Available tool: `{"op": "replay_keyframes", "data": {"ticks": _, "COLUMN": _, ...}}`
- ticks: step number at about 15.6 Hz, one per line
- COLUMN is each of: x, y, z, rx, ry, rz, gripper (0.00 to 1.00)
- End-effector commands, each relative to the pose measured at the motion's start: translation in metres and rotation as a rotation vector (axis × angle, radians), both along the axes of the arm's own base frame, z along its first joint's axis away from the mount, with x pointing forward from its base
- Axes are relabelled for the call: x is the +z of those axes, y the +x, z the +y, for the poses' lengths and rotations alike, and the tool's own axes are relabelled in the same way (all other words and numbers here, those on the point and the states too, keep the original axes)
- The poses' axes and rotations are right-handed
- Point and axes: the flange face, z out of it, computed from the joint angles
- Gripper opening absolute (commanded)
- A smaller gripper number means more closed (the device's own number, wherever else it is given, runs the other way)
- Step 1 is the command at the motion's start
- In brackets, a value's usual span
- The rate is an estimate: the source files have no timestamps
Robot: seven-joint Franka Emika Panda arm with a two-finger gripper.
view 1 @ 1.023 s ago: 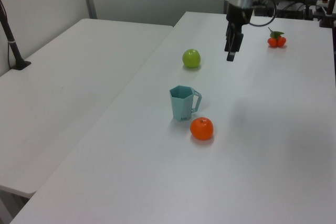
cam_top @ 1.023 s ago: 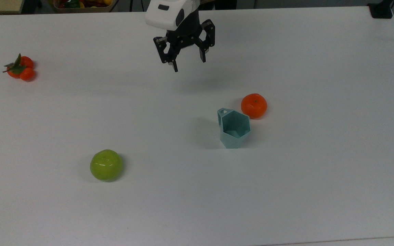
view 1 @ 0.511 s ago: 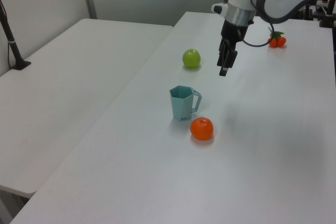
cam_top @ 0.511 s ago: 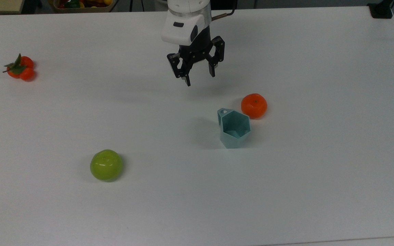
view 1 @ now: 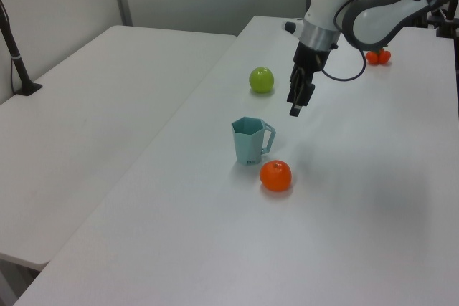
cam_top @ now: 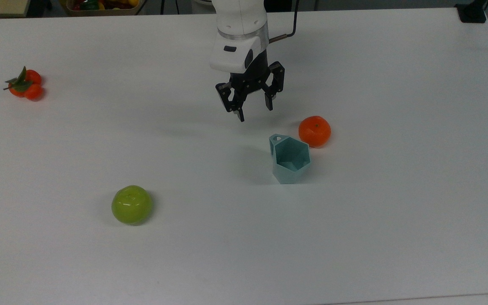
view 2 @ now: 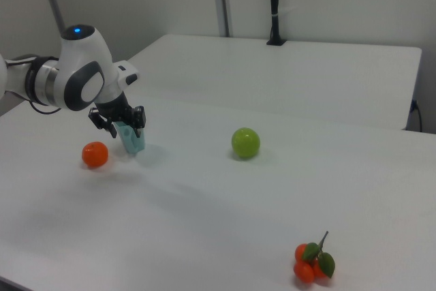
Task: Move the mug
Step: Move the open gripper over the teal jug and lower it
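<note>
In the right view, the gripper (view 2: 116,125) covers the upper part of the mug (view 2: 134,142), left of centre. In the left view, the arm (view 1: 373,16) hides part of the small oranges (view 1: 378,55) at upper right.

Table (cam_top: 396,237): white, wide, carries all the fruit.
Orange (cam_top: 314,131): right of centre in the top view, on the table.
Green apple (cam_top: 131,204): near left in the top view, well apart from the orange.
Tangerines (cam_top: 24,84): small leafy cluster, far left in the top view.
Second table (view 1: 107,98): white, beside the first, on the left view's left.
</note>
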Motion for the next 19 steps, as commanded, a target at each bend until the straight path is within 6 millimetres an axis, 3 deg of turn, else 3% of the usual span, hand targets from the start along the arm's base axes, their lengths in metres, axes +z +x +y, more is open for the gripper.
{"op": "replay_keyframes", "data": {"ticks": 1, "x": -0.016, "y": 0.002, "z": 0.015, "rx": 0.023, "ry": 0.014, "rz": -0.022, "gripper": 0.7}}
{"op": "replay_keyframes", "data": {"ticks": 11, "x": -0.053, "y": 0.019, "z": 0.033, "rx": 0.008, "ry": -0.006, "rz": -0.075, "gripper": 0.7}}
{"op": "replay_keyframes", "data": {"ticks": 15, "x": -0.06, "y": 0.026, "z": 0.042, "rx": 0.0, "ry": -0.019, "rz": -0.086, "gripper": 0.65}}
{"op": "replay_keyframes", "data": {"ticks": 19, "x": -0.065, "y": 0.033, "z": 0.044, "rx": -0.001, "ry": -0.018, "rz": -0.086, "gripper": 0.51}}
